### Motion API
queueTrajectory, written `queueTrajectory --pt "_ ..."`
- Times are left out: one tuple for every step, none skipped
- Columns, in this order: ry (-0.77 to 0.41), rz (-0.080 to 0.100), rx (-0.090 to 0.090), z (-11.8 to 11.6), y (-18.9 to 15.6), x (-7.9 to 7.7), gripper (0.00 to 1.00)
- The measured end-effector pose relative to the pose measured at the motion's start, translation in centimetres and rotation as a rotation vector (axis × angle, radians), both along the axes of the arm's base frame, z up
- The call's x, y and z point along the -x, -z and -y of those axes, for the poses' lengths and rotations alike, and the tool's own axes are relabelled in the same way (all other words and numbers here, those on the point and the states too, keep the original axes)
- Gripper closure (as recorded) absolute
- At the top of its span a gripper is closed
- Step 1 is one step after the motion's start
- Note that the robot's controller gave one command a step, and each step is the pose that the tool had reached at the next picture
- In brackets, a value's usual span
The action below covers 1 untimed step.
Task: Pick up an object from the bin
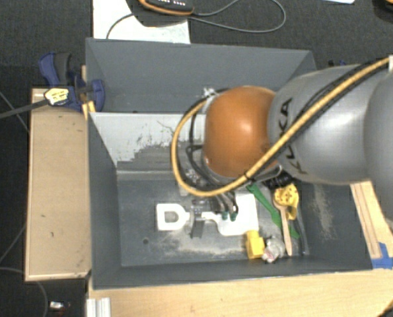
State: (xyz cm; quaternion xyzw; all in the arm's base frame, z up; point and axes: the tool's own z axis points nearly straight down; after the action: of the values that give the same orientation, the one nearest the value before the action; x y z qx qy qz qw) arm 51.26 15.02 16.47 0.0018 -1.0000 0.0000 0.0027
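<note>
**Gripper low on the bin floor, between two white pieces**

Camera view: I have the arm reaching in from the right, and its orange wrist cover sits over the middle of the grey bin. A yellow cable loops round the wrist. Below the cover the gripper is down near the bin floor, towards the front wall. Its tip is dark and partly hidden by the wrist, so I cannot tell whether it is set wide or narrow, or whether it holds anything.

Just left of the gripper lies a flat white piece with a D-shaped hole. Just right of it lies a broader white slab. The gripper covers the gap, so I cannot tell whether the two are joined.

Further right, near the front right corner, a small heap lies: a yellow block, a green stick, a yellow figure, a wooden stick and a small pale lump.
</note>
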Motion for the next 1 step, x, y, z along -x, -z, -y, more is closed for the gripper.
queueTrajectory --pt "0.004 0.007 -0.001 0.06 -0.35 -0.2 0.0"
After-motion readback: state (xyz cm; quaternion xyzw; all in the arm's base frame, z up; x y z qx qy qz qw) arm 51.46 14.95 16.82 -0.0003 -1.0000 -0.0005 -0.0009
